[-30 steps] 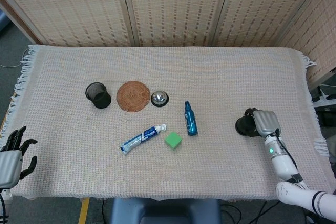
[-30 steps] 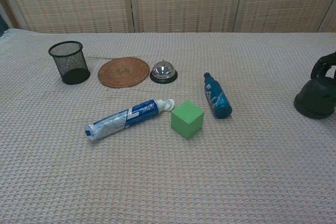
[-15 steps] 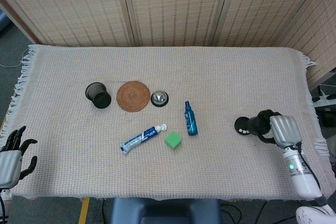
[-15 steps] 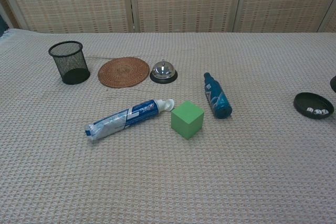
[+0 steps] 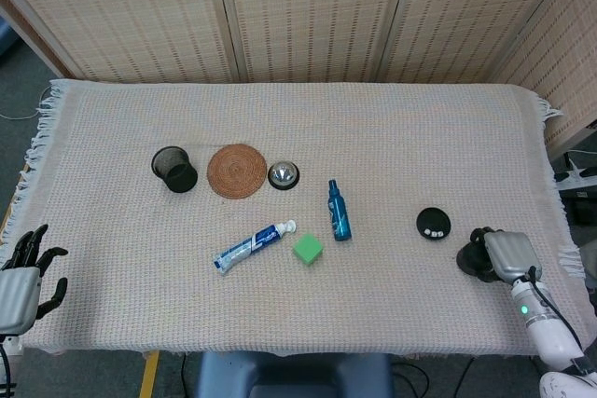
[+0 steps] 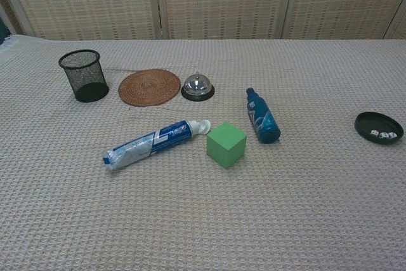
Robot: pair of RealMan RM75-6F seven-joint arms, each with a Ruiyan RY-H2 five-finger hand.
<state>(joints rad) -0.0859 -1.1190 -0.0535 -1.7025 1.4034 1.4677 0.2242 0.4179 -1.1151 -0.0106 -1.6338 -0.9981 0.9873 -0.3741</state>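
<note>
The right hand (image 5: 499, 253) grips a dark cup (image 5: 471, 261) near the worktop's right front corner, beside the black dish (image 5: 434, 223); a loose hold could drop it onto the cloth. The left hand (image 5: 23, 272) rests with its fingers spread.

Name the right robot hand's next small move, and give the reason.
Probably lower the dark cup onto the cloth and let go. The right robot hand holds it near the table's front right edge, apart from the black tray with its dice.
</note>
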